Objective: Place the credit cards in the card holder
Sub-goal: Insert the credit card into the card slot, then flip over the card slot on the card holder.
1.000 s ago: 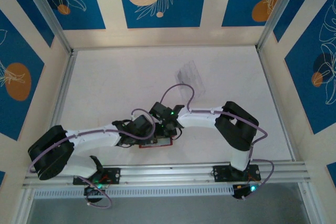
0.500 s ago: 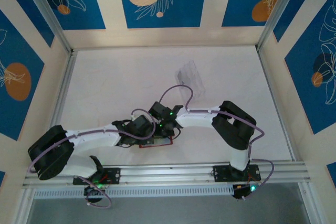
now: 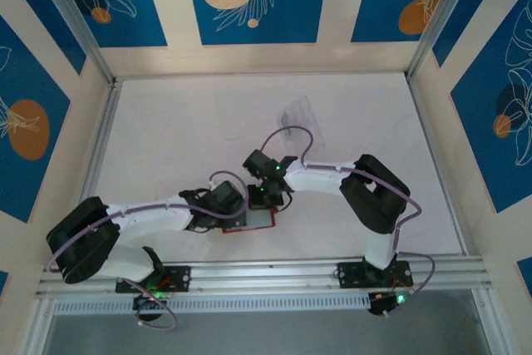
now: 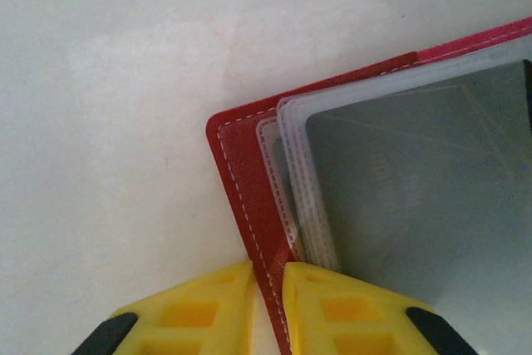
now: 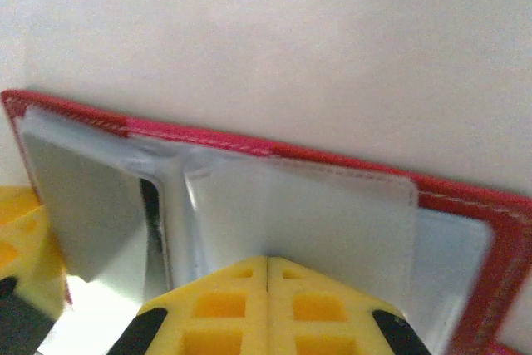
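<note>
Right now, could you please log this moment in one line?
card holder: open | left tool: part open over its red edge | right tool: shut, at clear sleeve

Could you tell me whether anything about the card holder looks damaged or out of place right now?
Nothing looks damaged. The card holder lies open on the table; the left gripper is part open over its red edge and the right gripper pinches a clear sleeve, so the sleeves fan unevenly.

One card holder [image 4: 241, 174], one tray [image 3: 301, 115], one left hand [image 4: 268, 278], one right hand [image 5: 266, 268]
</note>
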### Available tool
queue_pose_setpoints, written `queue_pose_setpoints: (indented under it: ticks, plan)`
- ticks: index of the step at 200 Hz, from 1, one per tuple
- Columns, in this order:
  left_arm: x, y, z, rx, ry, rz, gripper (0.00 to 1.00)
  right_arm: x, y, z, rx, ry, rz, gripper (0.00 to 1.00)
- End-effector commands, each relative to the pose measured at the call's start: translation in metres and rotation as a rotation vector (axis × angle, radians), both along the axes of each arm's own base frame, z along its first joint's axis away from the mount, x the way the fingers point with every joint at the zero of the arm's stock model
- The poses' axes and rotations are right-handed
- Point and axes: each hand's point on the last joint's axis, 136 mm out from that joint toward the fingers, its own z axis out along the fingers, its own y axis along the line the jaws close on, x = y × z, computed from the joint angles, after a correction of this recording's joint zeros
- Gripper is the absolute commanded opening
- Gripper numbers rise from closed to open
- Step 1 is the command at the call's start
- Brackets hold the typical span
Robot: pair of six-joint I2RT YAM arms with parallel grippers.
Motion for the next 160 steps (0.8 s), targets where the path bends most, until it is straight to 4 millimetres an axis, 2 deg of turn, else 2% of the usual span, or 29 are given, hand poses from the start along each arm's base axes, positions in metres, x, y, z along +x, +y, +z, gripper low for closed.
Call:
queue_pose_setpoints:
  ticks: [1, 33, 73, 91, 160]
  plan:
    - [-0.002, -0.002, -0.006, -0.001, 0.034, -0.002, 0.18, -0.004, -0.012, 0.002, -0.036, 0.004, 0.032, 0.00]
    - [0.002, -0.011, -0.008, -0.006, 0.046, -0.007, 0.17, 0.006, -0.016, -0.003, -0.058, -0.012, 0.021, 0.00]
    - [0.006, -0.016, -0.007, -0.008, 0.044, -0.006, 0.17, 0.021, -0.027, 0.026, -0.025, -0.098, 0.007, 0.00]
    - [0.006, -0.015, -0.008, -0.003, 0.045, -0.005, 0.17, 0.028, -0.036, 0.032, -0.058, -0.124, 0.013, 0.00]
    - [0.003, -0.011, -0.008, 0.004, 0.049, 0.001, 0.17, 0.032, -0.039, 0.007, -0.125, -0.082, 0.028, 0.00]
